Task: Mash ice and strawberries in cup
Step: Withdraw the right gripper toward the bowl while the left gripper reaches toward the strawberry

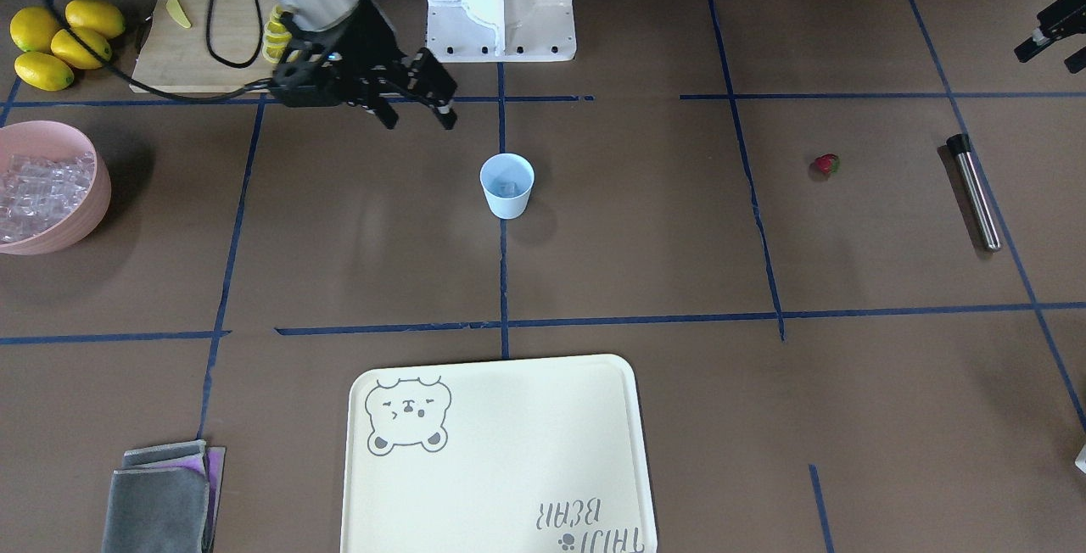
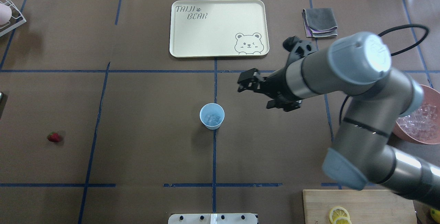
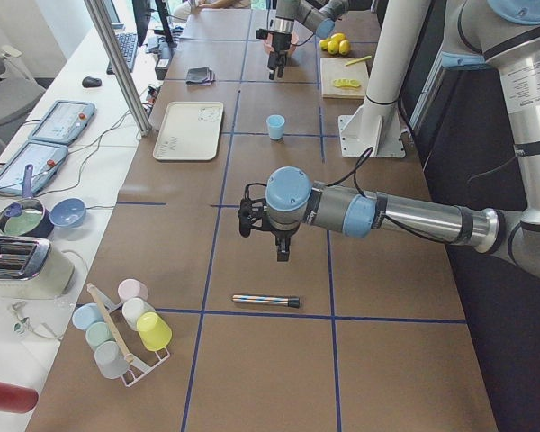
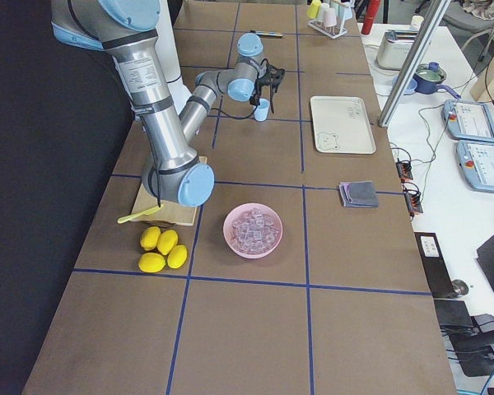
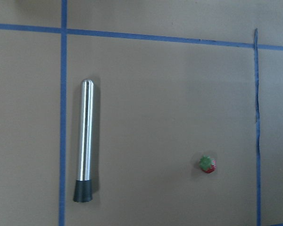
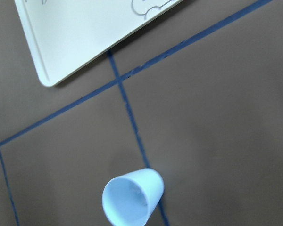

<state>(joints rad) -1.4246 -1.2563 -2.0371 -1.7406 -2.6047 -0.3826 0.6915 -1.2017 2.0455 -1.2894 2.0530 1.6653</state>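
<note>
The pale-blue cup (image 1: pixel 506 186) stands upright at the table's middle, and also shows in the overhead view (image 2: pixel 212 115) and the right wrist view (image 6: pixel 132 197). A few ice cubes (image 2: pixel 212 118) lie inside it. My right gripper (image 1: pixel 420 103) is open and empty. It hovers beside the cup on the robot's right in the overhead view (image 2: pixel 248 81), clear of it. The strawberry (image 1: pixel 825 164) lies alone on the table, far to my left, and shows in the left wrist view (image 5: pixel 207 164). My left gripper (image 1: pixel 1052 40) is high above that area and looks open and empty.
A steel muddler (image 1: pixel 973 192) lies beyond the strawberry. A pink bowl (image 1: pixel 97 197) of ice cubes (image 1: pixel 38 192) stands at the far right end, near lemons (image 1: pixel 59 44) and a cutting board (image 1: pixel 204 44). A cream tray (image 1: pixel 496 451) and a grey cloth (image 1: pixel 161 498) lie on the operators' side.
</note>
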